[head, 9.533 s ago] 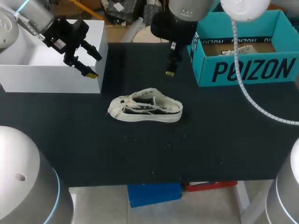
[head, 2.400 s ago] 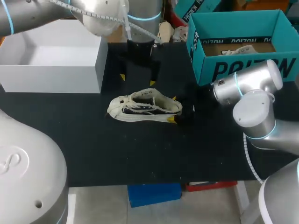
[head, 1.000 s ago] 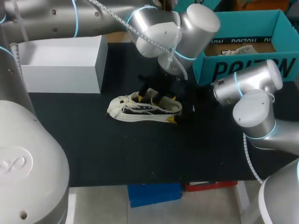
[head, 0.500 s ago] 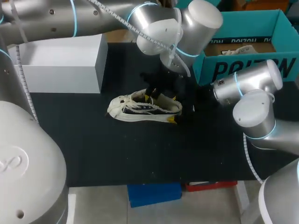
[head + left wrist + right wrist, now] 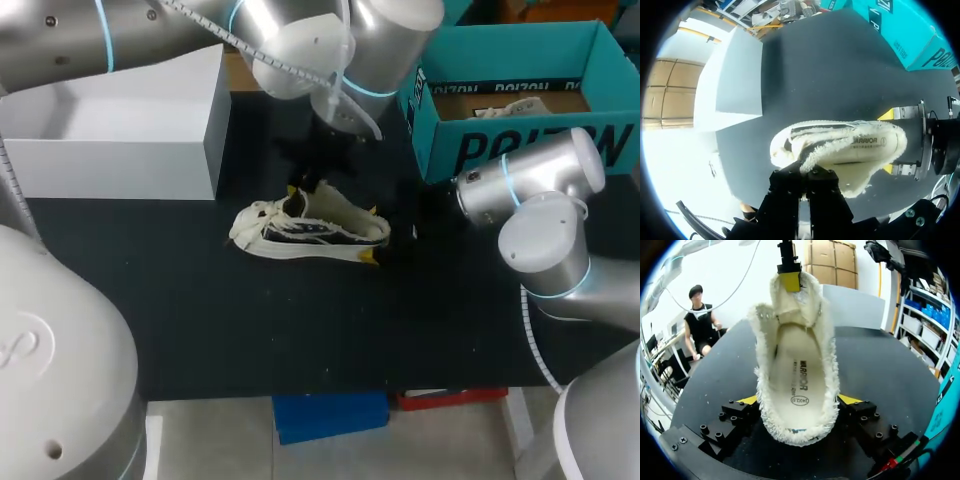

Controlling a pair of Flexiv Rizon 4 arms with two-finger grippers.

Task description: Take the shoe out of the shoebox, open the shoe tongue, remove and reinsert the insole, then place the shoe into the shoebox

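A cream canvas shoe (image 5: 312, 234) with frayed edges lies on its sole on the black table (image 5: 300, 330), toe toward the white box. My right gripper (image 5: 370, 236) holds its heel, one yellow tip on each side; the right wrist view shows the shoe (image 5: 795, 365) between these fingers (image 5: 749, 400), with the insole (image 5: 796, 377) lying inside. My left gripper (image 5: 297, 193) is above the laces, shut on the tongue (image 5: 826, 150), which is lifted. Its yellow tip (image 5: 789, 281) shows at the far end of the shoe's opening.
The open teal shoebox (image 5: 520, 150) stands at the back right, with paper inside. A white open box (image 5: 120, 130) stands at the back left. My left arm crosses over the table's back middle. The front half of the table is bare.
My left gripper has shut on the tongue and drawn it up and toward the toe end. The right gripper has come down and closed on the heel; the shoe has stayed in place.
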